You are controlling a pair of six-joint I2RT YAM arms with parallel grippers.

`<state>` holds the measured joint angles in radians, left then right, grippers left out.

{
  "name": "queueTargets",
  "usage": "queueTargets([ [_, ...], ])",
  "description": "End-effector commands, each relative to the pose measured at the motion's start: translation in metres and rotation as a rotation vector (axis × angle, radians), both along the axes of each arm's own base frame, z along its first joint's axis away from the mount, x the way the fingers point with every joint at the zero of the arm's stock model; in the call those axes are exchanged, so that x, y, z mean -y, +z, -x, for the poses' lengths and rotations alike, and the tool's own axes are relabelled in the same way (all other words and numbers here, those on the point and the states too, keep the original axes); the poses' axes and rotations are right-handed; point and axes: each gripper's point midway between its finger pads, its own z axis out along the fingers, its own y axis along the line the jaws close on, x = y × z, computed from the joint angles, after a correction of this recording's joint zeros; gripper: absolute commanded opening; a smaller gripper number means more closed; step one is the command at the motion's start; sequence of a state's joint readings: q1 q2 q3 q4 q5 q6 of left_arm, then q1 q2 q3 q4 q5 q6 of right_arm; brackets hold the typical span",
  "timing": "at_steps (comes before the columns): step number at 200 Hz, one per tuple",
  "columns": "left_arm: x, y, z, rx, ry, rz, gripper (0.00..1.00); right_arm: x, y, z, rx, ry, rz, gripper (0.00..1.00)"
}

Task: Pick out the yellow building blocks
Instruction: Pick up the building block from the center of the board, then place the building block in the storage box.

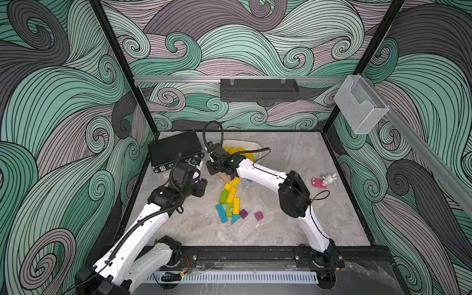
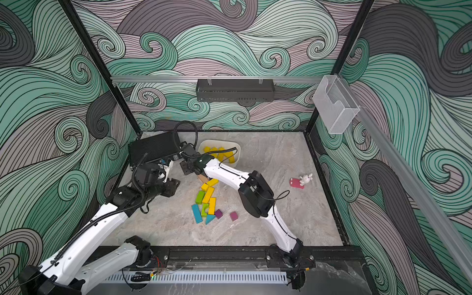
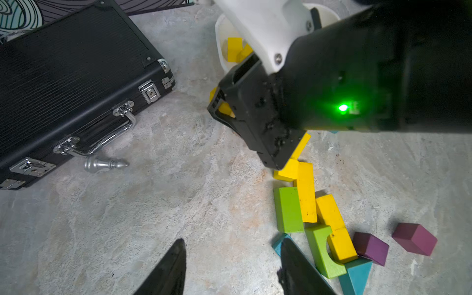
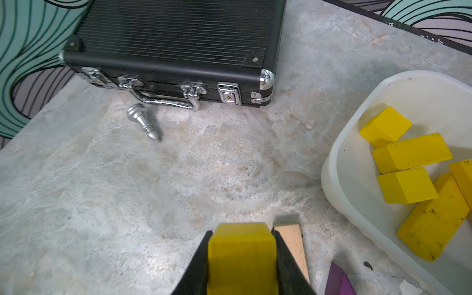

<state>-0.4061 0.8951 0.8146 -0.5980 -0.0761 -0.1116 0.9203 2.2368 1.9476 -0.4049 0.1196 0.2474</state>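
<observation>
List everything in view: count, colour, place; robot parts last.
tub: one, white, rear centre
binned yellow blocks: at least five, yellow, in the tub
loose yellow blocks: four, yellow, central cluster
green blocks: two, lime, same cluster
blue blocks: two, blue, cluster's near end
purple blocks: at least two, purple, beside the cluster
tan bar: one, tan, cluster's far end
case: one, black, rear corner
chess piece: one, silver, beside the case
rabbit toy: one, white, beside a pink item
wall basket: one, black, back wall
clear holder: one, transparent, side rail
right arm: one, white, jaws shut on a yellow block
left arm: one, white, jaws open, empty
</observation>
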Motion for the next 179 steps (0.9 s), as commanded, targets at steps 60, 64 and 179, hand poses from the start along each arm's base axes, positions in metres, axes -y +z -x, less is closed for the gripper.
queueTargets([
  [60, -0.009, 0.015, -0.009, 0.08, 0.022, -0.041, 0.57, 0.034, 0.05, 0.024, 0.069, 0.065, -0.012, 0.22],
  [64, -0.009, 0.015, -0.009, 0.081, 0.02, -0.042, 0.57, 0.036, 0.051, 0.025, 0.072, 0.067, -0.014, 0.22],
  [179, 0.055, 0.035, -0.069, 0.047, -0.074, 0.123, 0.56, 0.137, 0.068, -0.019, 0.1, -0.062, -0.035, 0.23],
])
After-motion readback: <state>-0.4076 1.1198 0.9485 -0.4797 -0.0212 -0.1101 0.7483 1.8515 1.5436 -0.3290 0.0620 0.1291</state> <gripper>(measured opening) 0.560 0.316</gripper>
